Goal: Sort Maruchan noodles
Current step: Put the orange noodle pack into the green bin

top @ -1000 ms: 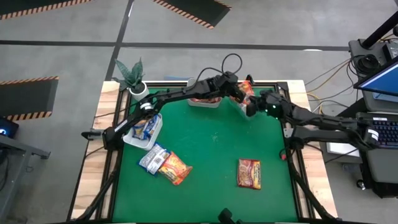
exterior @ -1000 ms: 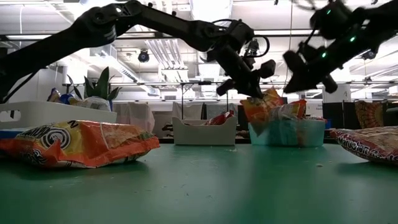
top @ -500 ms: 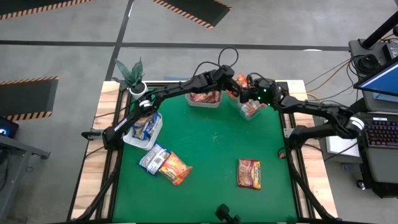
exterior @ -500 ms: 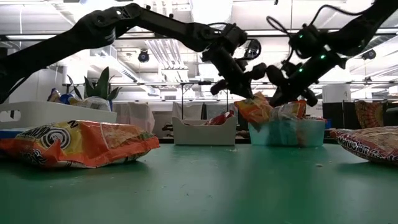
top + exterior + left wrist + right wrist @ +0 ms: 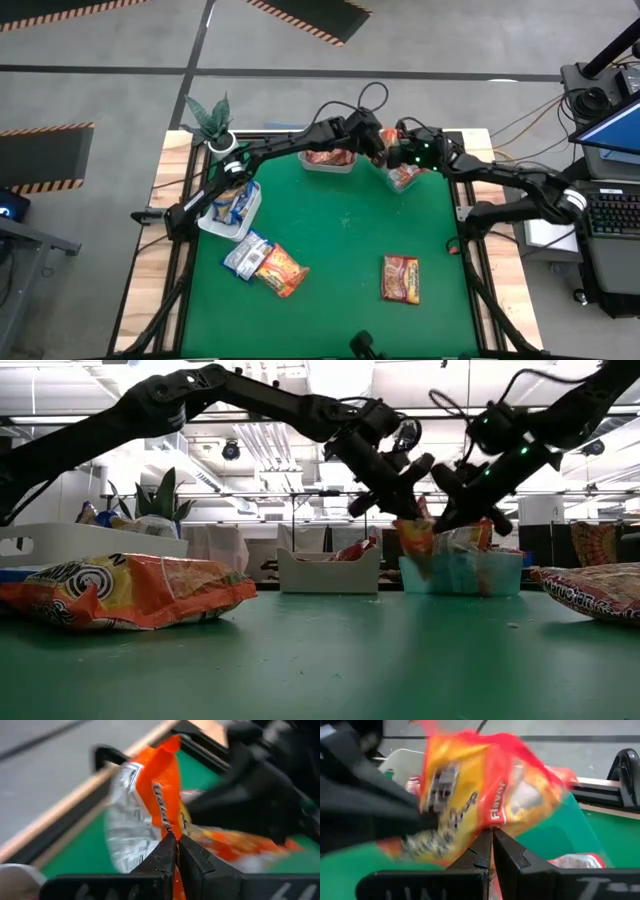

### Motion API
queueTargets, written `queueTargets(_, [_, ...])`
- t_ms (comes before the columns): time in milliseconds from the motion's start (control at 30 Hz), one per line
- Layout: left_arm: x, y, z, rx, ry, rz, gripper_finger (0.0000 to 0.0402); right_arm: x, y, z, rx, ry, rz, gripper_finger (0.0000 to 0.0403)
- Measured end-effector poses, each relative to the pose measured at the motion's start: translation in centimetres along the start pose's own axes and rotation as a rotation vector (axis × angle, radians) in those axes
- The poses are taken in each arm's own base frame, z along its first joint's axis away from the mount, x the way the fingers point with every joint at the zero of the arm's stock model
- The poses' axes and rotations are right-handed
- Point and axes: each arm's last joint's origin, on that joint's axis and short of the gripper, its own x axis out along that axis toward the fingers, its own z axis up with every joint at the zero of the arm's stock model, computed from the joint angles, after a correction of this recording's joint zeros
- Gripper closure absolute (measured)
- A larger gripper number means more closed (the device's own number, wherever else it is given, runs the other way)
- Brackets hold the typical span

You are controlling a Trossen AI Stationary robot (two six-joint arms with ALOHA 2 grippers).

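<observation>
Green table mat [image 5: 340,230], small potted plant [image 5: 212,122] at upper left corner, white tubs [image 5: 228,222] by the edges, laptop [image 5: 612,128] at far right

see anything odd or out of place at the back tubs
Yes: both claws are shut on one crinkly orange-yellow plastic noodle packet, the left claw and right claw pinching it together. It stands on edge, half out of the translucent teal plastic tub.
</observation>
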Motion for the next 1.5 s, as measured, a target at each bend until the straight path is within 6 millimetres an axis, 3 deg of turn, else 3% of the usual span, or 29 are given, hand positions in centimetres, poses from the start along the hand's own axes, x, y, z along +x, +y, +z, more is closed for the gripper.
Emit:
queueTargets(267, [0.0, -0.2, 0.2, -0.009, -0.016, -0.027, 0.0401, -4.5, 1.4, 0.6, -0.032, -0.043, 0.072, 0.0394])
queueTargets(400, [0.3, 0.1, 0.2, -0.036, -0.027, -0.025, 0.0401, -6.4, 2.5, -0.1, -0.063, -0.064, 0.157, 0.0394])
queueTargets(600, [0.3, -0.3, 0.0, -0.036, -0.014, -0.041, 0.0401, -8.3, 3.9, -1.6, -0.107, -0.107, 0.218, 0.0394])
queueTargets(733, [0.3, -0.4, -0.1, -0.028, -0.016, -0.037, 0.0401, -9.3, 4.3, -1.5, -0.139, -0.175, 0.213, 0.0394])
queueTargets(967, [0.3, -0.1, -0.2, 0.028, 0.004, -0.023, 0.0340, -10.2, 4.3, -1.1, -0.169, -0.215, 0.230, 0.0394])
queueTargets(1100, [0.0, -0.1, 0.0, 0.198, 0.004, -0.053, 0.0286, -10.2, 4.3, -1.3, -0.176, -0.200, 0.221, 0.0394])
queueTargets(1300, [-0.6, -0.4, 0.5, 0.779, -0.027, -0.064, 0.0260, -10.2, 4.3, -1.3, -0.188, -0.201, 0.219, 0.0394])
queueTargets(1367, [-0.3, -0.4, 0.6, 0.824, -0.062, -0.061, 0.0273, -10.2, 4.3, -1.3, -0.190, -0.202, 0.220, 0.0394])
queueTargets(1500, [0.5, 0.3, 0.7, 0.683, -0.101, -0.044, 0.0322, -10.2, 4.3, -1.2, -0.200, -0.207, 0.220, 0.0394])
